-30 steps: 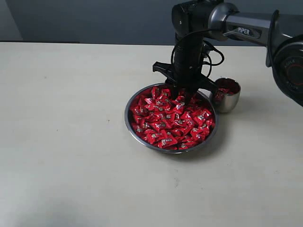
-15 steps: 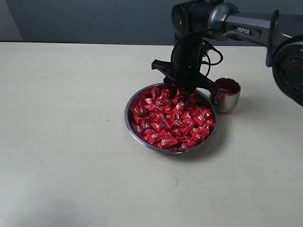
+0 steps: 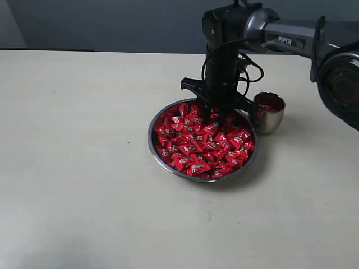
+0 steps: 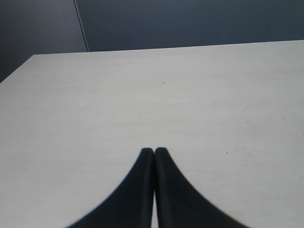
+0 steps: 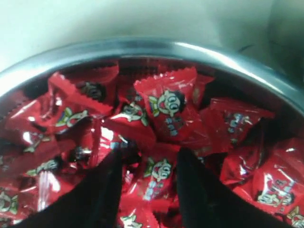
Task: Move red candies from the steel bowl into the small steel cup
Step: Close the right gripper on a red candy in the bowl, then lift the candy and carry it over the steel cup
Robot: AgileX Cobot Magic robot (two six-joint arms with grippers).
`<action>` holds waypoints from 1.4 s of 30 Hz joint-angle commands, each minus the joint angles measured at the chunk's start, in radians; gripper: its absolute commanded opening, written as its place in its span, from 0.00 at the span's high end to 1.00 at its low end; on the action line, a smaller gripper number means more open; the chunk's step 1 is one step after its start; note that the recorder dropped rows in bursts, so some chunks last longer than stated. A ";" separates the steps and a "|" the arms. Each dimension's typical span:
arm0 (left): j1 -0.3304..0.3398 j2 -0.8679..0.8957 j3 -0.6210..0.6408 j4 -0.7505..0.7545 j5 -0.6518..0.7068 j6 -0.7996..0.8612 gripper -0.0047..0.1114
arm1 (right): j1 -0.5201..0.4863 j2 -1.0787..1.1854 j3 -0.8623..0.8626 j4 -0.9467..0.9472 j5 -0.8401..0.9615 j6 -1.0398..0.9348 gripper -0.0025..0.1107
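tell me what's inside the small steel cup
Some red candies show through the open mouth of the small steel cup. Its shiny wall hides how many there are, how deep they go, and the cup's bottom.

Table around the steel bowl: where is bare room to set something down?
Bare table spans everything left of the steel bowl and the strip nearer the camera. Right of the small steel cup is also free. Crowded: the bowl's far rim beside the cup, where the right gripper dips open into the red candies.
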State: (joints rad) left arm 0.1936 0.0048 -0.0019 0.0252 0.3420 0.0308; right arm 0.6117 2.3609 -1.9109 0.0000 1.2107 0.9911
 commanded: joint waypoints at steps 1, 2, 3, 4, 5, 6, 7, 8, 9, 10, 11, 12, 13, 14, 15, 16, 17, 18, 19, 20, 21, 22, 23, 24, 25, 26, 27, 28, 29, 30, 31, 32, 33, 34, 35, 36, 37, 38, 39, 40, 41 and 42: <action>-0.007 -0.005 0.002 0.002 -0.008 -0.001 0.96 | -0.004 0.022 -0.007 0.019 0.007 0.003 0.64; -0.007 -0.005 0.002 0.002 -0.008 -0.001 0.96 | -0.004 0.024 -0.007 0.019 0.007 0.003 0.64; -0.007 -0.005 0.002 0.002 -0.008 -0.001 0.96 | -0.004 0.023 -0.007 0.019 0.005 0.003 0.64; -0.007 -0.005 0.002 0.002 -0.008 -0.001 0.96 | -0.004 0.024 -0.007 0.017 0.005 0.003 0.64; -0.007 -0.005 0.002 0.002 -0.008 -0.001 0.96 | -0.004 0.024 -0.007 0.017 0.005 0.003 0.64; -0.007 -0.005 0.002 0.002 -0.008 -0.001 0.96 | -0.004 0.024 -0.007 0.019 0.005 0.003 0.64; -0.007 -0.005 0.002 0.002 -0.008 -0.001 0.96 | -0.004 0.024 -0.007 0.023 0.005 0.003 0.64; -0.007 -0.005 0.002 0.002 -0.008 -0.001 0.96 | -0.004 0.024 -0.007 0.026 0.005 0.003 0.64; -0.007 -0.005 0.002 0.002 -0.008 -0.001 0.96 | -0.004 0.024 -0.007 0.026 0.005 0.003 0.64; -0.007 -0.005 0.002 0.002 -0.008 -0.001 0.96 | -0.004 0.024 -0.007 0.026 0.005 0.003 0.64; -0.007 -0.005 0.002 0.002 -0.008 -0.001 0.96 | -0.004 0.024 -0.007 0.026 0.005 0.003 0.64; -0.007 -0.005 0.002 0.002 -0.008 -0.001 0.96 | -0.004 0.024 -0.007 0.026 0.005 0.003 0.64; -0.007 -0.005 0.002 0.002 -0.008 -0.001 0.96 | -0.004 0.024 -0.007 0.026 0.005 0.003 0.64; -0.007 -0.005 0.002 0.002 -0.008 -0.001 0.96 | -0.004 0.024 -0.007 0.026 0.005 0.003 0.65; -0.007 -0.005 0.002 0.002 -0.008 -0.001 0.96 | -0.004 0.024 -0.007 0.026 0.005 0.003 0.66; -0.007 -0.005 0.002 0.002 -0.008 -0.001 0.96 | -0.004 0.024 -0.007 0.026 0.005 0.003 0.68; -0.007 -0.005 0.002 0.002 -0.008 -0.001 0.96 | -0.004 0.024 -0.007 0.026 0.005 0.003 0.72; -0.007 -0.005 0.002 0.002 -0.008 -0.001 0.96 | -0.004 0.024 -0.007 0.026 0.005 0.003 0.76; -0.007 -0.005 0.002 0.002 -0.008 -0.001 0.96 | -0.004 0.024 -0.007 0.026 0.005 0.003 0.81; -0.007 -0.005 0.002 0.002 -0.008 -0.001 0.96 | -0.004 0.024 -0.007 0.026 0.005 0.001 0.86; -0.007 -0.005 0.002 0.002 -0.008 -0.001 0.96 | -0.004 0.022 -0.007 0.026 0.005 -0.007 0.91; -0.007 -0.005 0.002 0.002 -0.008 -0.001 0.96 | -0.004 0.019 -0.007 0.026 0.005 -0.016 0.96; -0.007 -0.005 0.002 0.002 -0.008 -0.001 0.96 | -0.004 0.015 -0.007 0.033 0.010 -0.020 0.99; -0.007 -0.005 0.002 0.002 -0.008 -0.001 0.96 | -0.004 0.010 -0.007 0.033 0.010 -0.021 0.99; -0.007 -0.005 0.002 0.002 -0.008 -0.001 0.96 | -0.004 0.003 -0.007 0.030 0.010 -0.022 0.99; -0.007 -0.005 0.002 0.002 -0.008 -0.001 0.96 | -0.004 -0.005 -0.007 0.029 0.010 -0.022 0.99; -0.007 -0.005 0.002 0.002 -0.008 -0.001 0.96 | -0.004 -0.018 -0.007 0.017 0.010 -0.022 0.99; -0.007 -0.005 0.002 0.002 -0.008 -0.001 0.96 | -0.004 -0.027 -0.007 0.011 0.010 -0.022 0.99; -0.007 -0.005 0.002 0.002 -0.008 -0.001 0.96 | -0.004 -0.051 -0.007 0.000 0.009 -0.022 0.99; -0.007 -0.005 0.002 0.002 -0.008 -0.001 0.96 | -0.004 -0.061 -0.007 0.000 0.010 -0.027 0.99; -0.007 -0.005 0.002 0.002 -0.008 -0.001 0.96 | -0.004 -0.085 -0.007 0.000 0.010 -0.045 0.99; -0.007 -0.005 0.002 0.002 -0.008 -0.001 0.96 | -0.004 -0.100 -0.007 0.000 0.010 -0.059 0.99; -0.007 -0.005 0.002 0.002 -0.008 -0.001 0.96 | -0.004 -0.120 -0.007 0.000 0.010 -0.073 0.99; -0.007 -0.005 0.002 0.002 -0.008 -0.001 0.96 | -0.004 -0.137 -0.007 0.000 0.010 -0.084 0.99; -0.007 -0.005 0.002 0.002 -0.008 -0.001 0.96 | -0.004 -0.152 -0.007 0.000 0.010 -0.090 0.99; -0.007 -0.005 0.002 0.002 -0.008 -0.001 0.96 | -0.004 -0.167 -0.007 0.000 0.010 -0.101 0.99; -0.007 -0.005 0.002 0.002 -0.008 -0.001 0.96 | -0.004 -0.183 -0.007 0.009 0.010 -0.116 0.99; -0.007 -0.005 0.002 0.002 -0.008 -0.001 0.96 | -0.004 -0.192 -0.007 0.009 0.010 -0.128 0.99; -0.007 -0.005 0.002 0.002 -0.008 -0.001 0.96 | -0.004 -0.204 -0.007 0.000 0.010 -0.145 0.99; -0.007 -0.005 0.002 0.002 -0.008 -0.001 0.96 | -0.004 -0.214 -0.007 0.006 0.010 -0.162 0.99; -0.007 -0.005 0.002 0.002 -0.008 -0.001 0.96 | -0.006 -0.220 -0.007 0.000 0.010 -0.196 0.99; -0.007 -0.005 0.002 0.002 -0.008 -0.001 0.96 | -0.006 -0.225 -0.007 -0.009 0.010 -0.213 0.99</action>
State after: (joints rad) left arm 0.1936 0.0048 -0.0019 0.0252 0.3420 0.0308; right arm 0.6117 2.1604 -1.9147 0.0128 1.2130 0.8338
